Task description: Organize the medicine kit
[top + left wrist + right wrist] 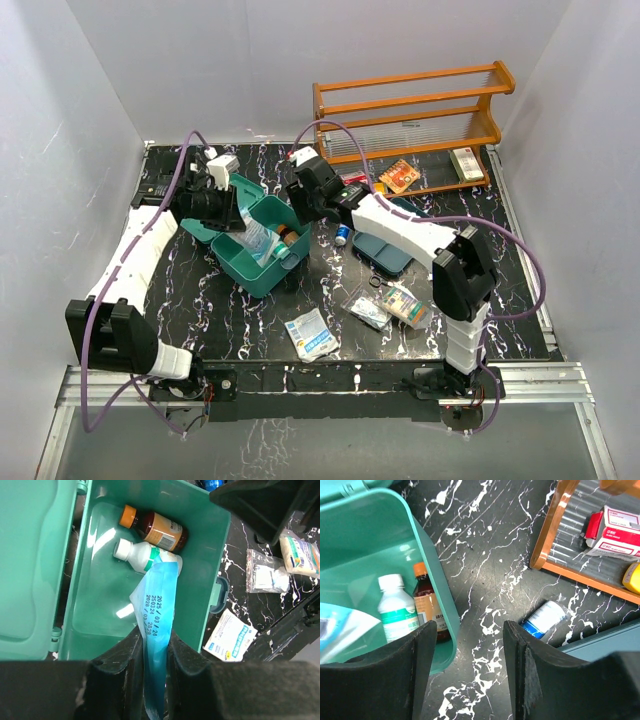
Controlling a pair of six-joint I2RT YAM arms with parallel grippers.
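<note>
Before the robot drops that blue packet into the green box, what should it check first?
1. Lid of the medicine kit open: ok.
2. The blue packet pinched in the left hand: ok.
3. Packet hanging over the inside of the kit: ok.
4. Room inside: ok. The brown bottle and white bottle lie at one end, with bare floor beside them.
5. The right hand out of the way: ok. It hangs open and empty, close by the kit's rim.
</note>
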